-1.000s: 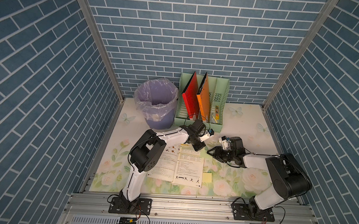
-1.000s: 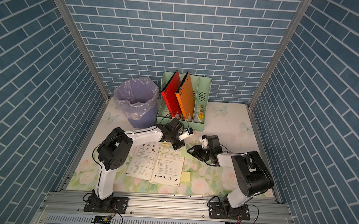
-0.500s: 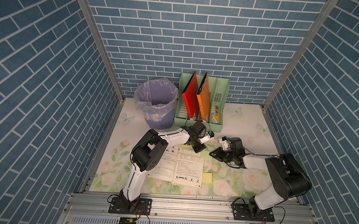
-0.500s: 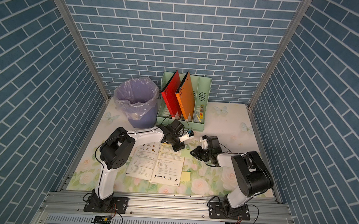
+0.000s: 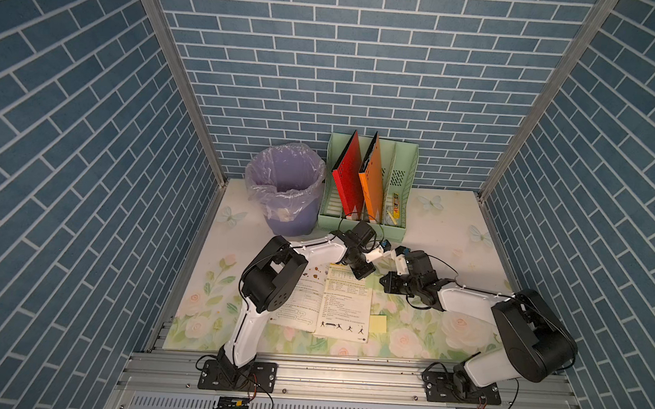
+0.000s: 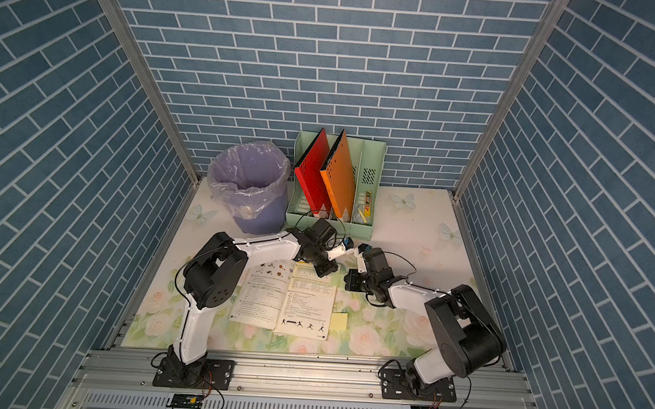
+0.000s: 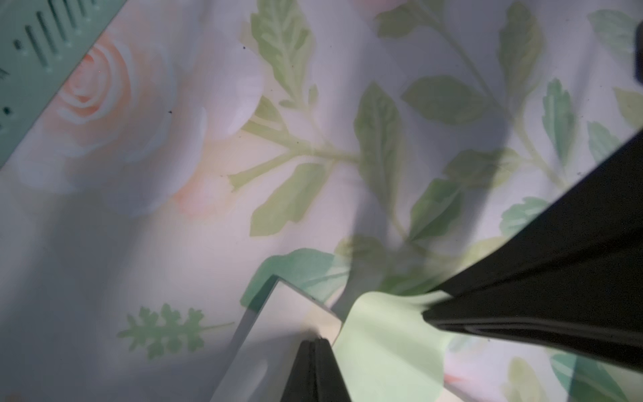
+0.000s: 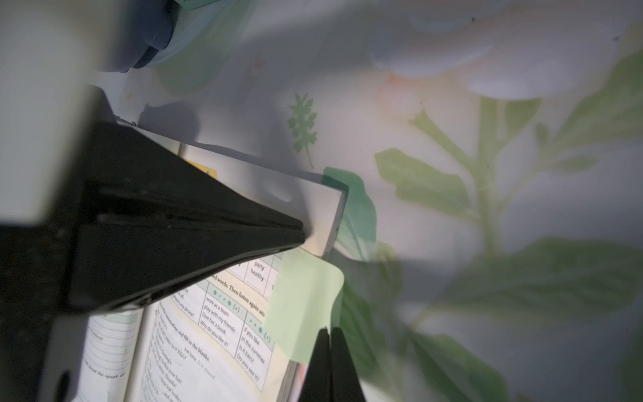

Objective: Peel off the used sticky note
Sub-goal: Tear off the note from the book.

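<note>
Closest to the front rail, a yellow note (image 5: 378, 322) lies flat on the flowery table (image 5: 453, 228), just beside the near corner of the open book (image 5: 327, 303). Nobody is touching it.

A little farther back, both arms meet at the book's far corner. The green sticky note (image 8: 302, 306) sits there. Part of it lies on the page and part hangs past the page edge. The right gripper (image 8: 328, 336) has its jaws squeezed together on the loose edge of this note, so it is holding it. The left gripper (image 8: 302, 238) is pinched closed too, but it holds nothing. Its tip rests on the page near the corner (most likely to keep the book from lifting).

Farthest back stand the green file rack (image 5: 403, 186) and the purple bin (image 5: 285, 195).

So the grab looks done, but the peeling does not. The note still looks stuck to the page. What is left is to pull it up and away slowly while the book stays down.

A second ago the right gripper's jaws were apart, and now they have closed on the note. The left gripper was closed then too, and neither arm has moved much.
</note>
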Available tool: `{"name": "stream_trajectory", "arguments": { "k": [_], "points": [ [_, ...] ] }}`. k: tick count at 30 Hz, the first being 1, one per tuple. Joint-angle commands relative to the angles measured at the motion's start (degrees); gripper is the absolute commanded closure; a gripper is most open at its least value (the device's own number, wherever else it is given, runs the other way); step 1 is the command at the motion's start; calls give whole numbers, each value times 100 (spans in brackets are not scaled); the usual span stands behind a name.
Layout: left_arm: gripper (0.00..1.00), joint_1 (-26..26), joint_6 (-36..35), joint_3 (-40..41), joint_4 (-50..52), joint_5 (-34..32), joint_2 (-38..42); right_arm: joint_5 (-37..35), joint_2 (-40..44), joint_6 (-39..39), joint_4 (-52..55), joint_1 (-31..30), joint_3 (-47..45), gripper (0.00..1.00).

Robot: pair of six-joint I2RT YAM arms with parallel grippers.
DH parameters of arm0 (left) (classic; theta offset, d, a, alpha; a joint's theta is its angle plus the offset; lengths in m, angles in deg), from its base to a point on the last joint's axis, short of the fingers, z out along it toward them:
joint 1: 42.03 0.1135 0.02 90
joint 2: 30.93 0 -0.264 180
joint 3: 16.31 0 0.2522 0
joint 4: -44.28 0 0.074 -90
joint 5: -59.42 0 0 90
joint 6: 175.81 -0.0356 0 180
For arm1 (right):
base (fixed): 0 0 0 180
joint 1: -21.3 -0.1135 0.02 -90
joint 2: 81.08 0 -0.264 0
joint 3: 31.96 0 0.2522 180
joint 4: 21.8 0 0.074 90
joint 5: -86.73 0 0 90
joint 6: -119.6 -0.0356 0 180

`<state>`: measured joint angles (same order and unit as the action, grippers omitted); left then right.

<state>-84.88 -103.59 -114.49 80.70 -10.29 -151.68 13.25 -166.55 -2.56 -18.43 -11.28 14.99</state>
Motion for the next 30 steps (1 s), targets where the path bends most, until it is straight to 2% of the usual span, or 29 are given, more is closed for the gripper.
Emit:
{"name": "stream_trajectory", "arguments": {
  "k": [1,10,19,30],
  "points": [
    [91,-55,-34,-117,195,-127,-241,-502,279,396,251,-96,63,100],
    [93,-49,-18,-211,288,-80,-331,-578,818,735,247,-314,-125,100],
    [94,-40,-64,-116,310,-103,-261,-644,975,972,380,-612,-185,100],
    [94,-39,-115,144,167,-175,-153,-284,1421,977,388,-933,-298,100]
  ]
}}
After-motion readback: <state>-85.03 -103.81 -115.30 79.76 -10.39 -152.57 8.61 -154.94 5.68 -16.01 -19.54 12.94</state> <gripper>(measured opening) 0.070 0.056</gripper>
